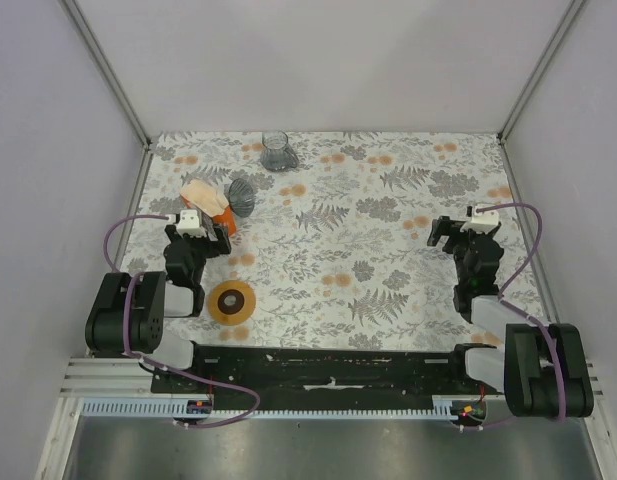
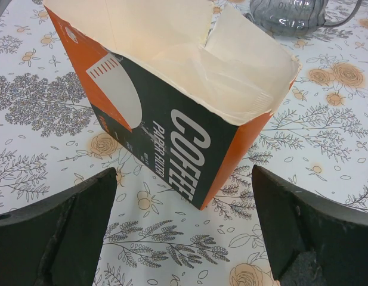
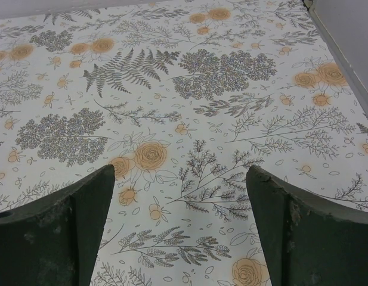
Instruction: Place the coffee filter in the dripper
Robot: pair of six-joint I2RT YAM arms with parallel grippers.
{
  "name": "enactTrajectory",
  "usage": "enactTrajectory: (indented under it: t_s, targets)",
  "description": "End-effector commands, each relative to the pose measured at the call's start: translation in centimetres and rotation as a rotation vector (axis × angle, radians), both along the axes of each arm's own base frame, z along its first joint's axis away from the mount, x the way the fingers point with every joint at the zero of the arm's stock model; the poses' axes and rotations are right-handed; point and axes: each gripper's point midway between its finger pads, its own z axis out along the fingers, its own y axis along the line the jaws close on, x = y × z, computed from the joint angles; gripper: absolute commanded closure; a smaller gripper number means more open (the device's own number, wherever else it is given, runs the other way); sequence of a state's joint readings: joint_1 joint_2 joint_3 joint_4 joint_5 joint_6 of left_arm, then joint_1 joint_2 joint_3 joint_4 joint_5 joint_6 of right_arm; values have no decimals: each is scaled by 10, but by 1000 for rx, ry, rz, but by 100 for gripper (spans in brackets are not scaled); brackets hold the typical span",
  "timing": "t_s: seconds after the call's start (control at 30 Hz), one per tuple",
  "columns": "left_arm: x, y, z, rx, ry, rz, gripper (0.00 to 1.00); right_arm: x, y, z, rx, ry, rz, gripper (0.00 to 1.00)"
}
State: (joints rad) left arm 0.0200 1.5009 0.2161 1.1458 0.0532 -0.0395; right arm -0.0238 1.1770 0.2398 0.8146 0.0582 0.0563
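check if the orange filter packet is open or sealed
Open: the orange packet has its top torn off, and cream paper shows inside.

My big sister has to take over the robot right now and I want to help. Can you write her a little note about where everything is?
Left gripper: open, empty, facing the orange filter packet, which stands just ahead of its fingers.
Right gripper: open, empty, over bare tablecloth on the right side.
Filters: all inside the opened packet; no single one is out.
Dripper: just right of the packet, seemingly on its side. Its amber ring lies apart, near the left arm's base. The glass cup is at the far edge.
Done: nothing yet.
Left: pull out one filter and set it in the dripper.
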Motion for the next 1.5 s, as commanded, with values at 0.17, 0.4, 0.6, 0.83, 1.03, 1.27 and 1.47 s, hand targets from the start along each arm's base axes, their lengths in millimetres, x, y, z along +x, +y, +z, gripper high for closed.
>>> enactTrajectory:
  t_s: [0.17,0.4,0.6,0.83,1.03,1.27,1.47]
  targets:
    - [6,3,10,40,-36,9,1,2,9,56,52,-90,33,2]
    - [2,9,24,32,-62,42,0,-3,45,107,75,-27,239,2]
    - [-4,1,59,80,-100,-31,2,-17,64,146,141,-66,324,2]
    - [9,18,95,223,51,-20,4,-31,89,173,168,-53,457,2]
    - [3,-80,142,233,118,-673,11,-34,94,172,176,-45,485,2]
    - [68,-165,150,393,210,-720,13,-35,114,163,181,-7,556,2]
    - [161,-203,132,408,319,-679,16,-31,119,152,163,34,575,2]
